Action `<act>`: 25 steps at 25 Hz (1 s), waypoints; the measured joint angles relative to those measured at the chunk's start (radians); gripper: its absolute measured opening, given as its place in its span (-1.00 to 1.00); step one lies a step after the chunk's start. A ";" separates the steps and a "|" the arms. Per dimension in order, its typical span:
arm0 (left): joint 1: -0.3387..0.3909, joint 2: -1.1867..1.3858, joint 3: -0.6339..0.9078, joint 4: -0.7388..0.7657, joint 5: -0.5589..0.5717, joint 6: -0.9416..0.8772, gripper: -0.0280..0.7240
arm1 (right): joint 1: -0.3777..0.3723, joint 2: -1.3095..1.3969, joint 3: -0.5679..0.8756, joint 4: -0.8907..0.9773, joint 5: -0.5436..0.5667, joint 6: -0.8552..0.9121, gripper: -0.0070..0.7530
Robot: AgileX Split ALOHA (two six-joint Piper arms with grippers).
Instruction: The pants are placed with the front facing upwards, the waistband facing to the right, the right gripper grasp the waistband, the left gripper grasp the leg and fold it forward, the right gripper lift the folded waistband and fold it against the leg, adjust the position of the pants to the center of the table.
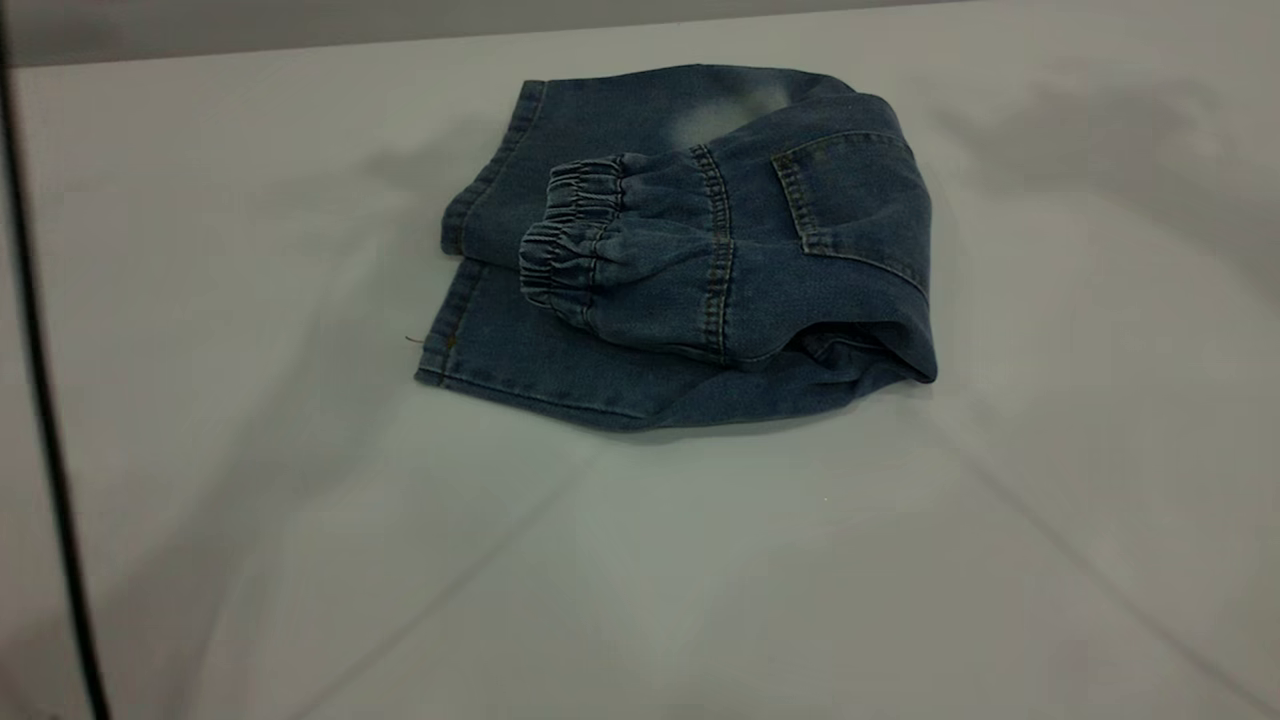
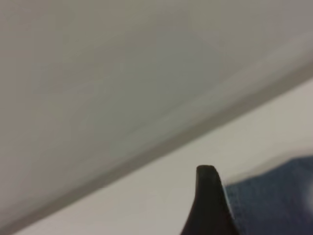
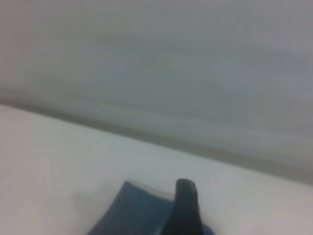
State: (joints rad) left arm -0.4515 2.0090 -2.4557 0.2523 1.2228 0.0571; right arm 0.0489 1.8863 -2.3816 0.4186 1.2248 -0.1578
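Counter (image 1: 250,500) comes first: a wide pale grey surface that fills the exterior view, with a thin black cable (image 1: 45,400) running down near its left edge.

On the counter, toward the far side and about the middle, lie the pants (image 1: 680,250), folded into a compact bundle of blue denim. The upper part is folded over the legs, so a back pocket (image 1: 850,200) faces up on the right half. A pale faded patch (image 1: 720,110) shows at the far edge. The waistband (image 1: 565,240), gathered and puckered, lies on top of the legs and points to the left; the leg hems stick out beyond it on the left.

The left pincer (image 2: 210,205) shows only one dark finger tip in its wrist view, with the denim just beside it; whether it is apart or together, I cannot tell. The right pincer (image 3: 185,210) also shows one dark tip, with denim directly behind it; its state I cannot tell either.
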 joint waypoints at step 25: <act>0.000 -0.703 0.804 0.025 -0.002 -0.158 0.28 | 0.001 -1.183 0.917 0.005 -0.002 -0.009 0.42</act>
State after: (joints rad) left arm -0.4515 1.3062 -1.6522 0.2771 1.2205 -0.1008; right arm 0.0499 0.7032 -1.4644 0.4236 1.2225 -0.1671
